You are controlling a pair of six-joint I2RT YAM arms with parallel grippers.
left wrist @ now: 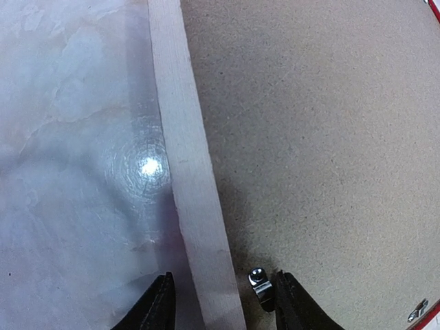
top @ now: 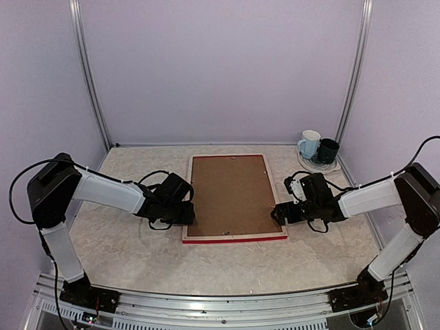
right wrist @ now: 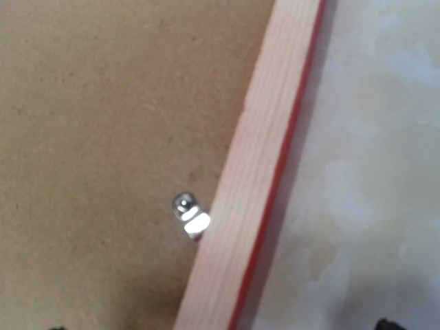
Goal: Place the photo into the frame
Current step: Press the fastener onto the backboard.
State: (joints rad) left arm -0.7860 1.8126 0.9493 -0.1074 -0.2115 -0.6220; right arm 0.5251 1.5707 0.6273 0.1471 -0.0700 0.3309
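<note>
**Both grippers open at the frame's side rails**

The frame [top: 234,237] lies flat, back up, in the middle of the table [top: 130,254], with its long sides running near to far. Its pale wood rails surround a brown backing board [top: 227,196] that fills the opening. A thin red strip of the front face shows along the near edge and the right edge.

My left gripper [top: 185,210] sits low at the frame's left rail, toward the near corner. In my left wrist view its fingers [left wrist: 159,306] stand apart and straddle that rail. One tip is over bare table just left of the wood. The other is over the backing board just right of it, close beside a small metal tab [left wrist: 258,283] at the board's edge. I clamp nothing, and I cannot tell whether the tips touch the surface.

My right gripper [top: 280,213] is at the frame's right rail, also toward the near corner, opposite the left one. Its jaws are spread wide, with only the dark tips showing at the bottom corners of my right wrist view. The rail and a second metal tab [right wrist: 189,214] lie between them, and nothing is gripped.

At the far right corner of the table a white mug [top: 309,144] and a dark mug [top: 328,150] stand side by side on a pale coaster [top: 320,166], well apart from the frame.
</note>
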